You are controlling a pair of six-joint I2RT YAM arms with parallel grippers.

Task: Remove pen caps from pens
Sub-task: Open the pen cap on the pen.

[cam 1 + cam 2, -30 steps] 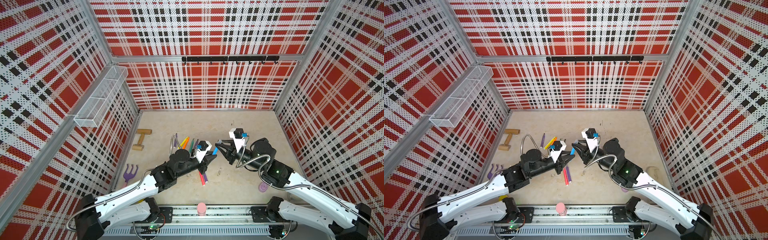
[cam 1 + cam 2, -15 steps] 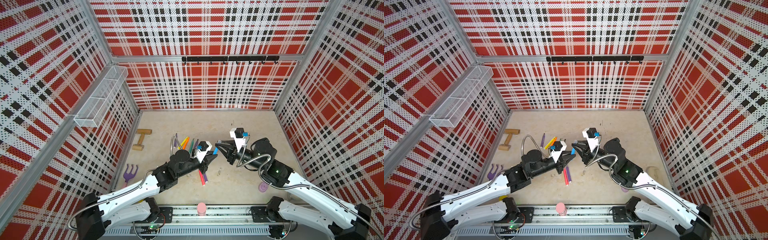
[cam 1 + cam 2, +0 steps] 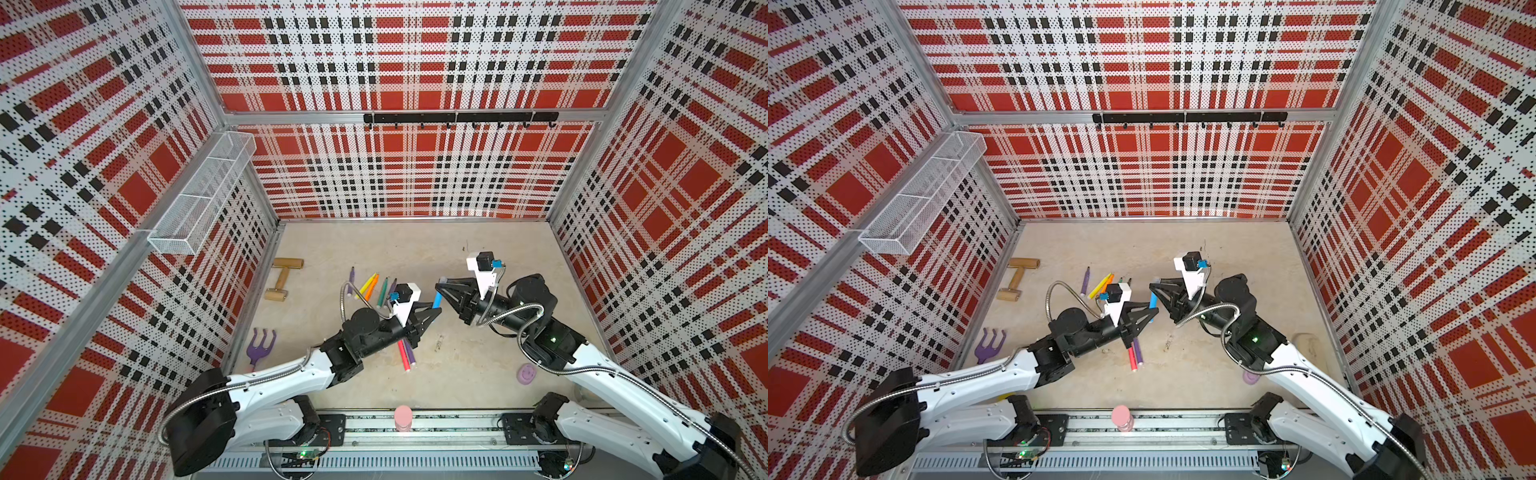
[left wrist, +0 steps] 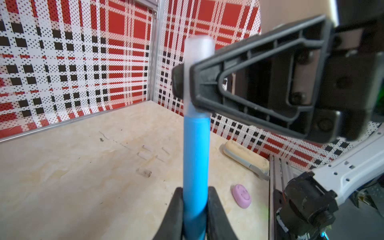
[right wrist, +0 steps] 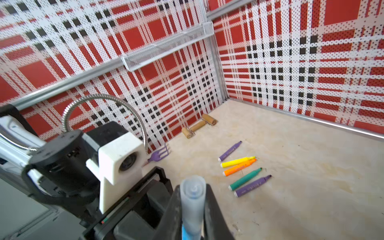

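A blue pen [image 4: 195,158] stands above the table between both arms, in both top views [image 3: 437,300] [image 3: 1153,300]. My left gripper [image 4: 195,199] is shut on its blue barrel. My right gripper [image 5: 192,207] is shut on its pale pen cap [image 5: 192,195], which still sits on the pen [image 4: 198,62]. Several uncapped pens lie in a row behind: purple [image 5: 229,151], yellow [image 5: 236,162], orange [image 5: 239,167], green [image 5: 245,179] and purple [image 5: 252,186]. A red pen [image 3: 403,356] and a purple pen [image 3: 410,353] lie under my left arm. Loose clear caps [image 4: 143,172] lie on the table.
A wooden roller [image 3: 282,280] and a purple garden fork [image 3: 261,347] lie by the left wall, under a mesh basket [image 3: 203,199]. A lilac smiley disc [image 3: 527,373] sits near my right arm. A pink cylinder [image 3: 403,417] stands at the front rail. A cream brush [image 4: 245,158] lies by the right wall.
The right gripper's jaws have drawn in the last bit on the cap. Both arms have shifted slightly to the right.
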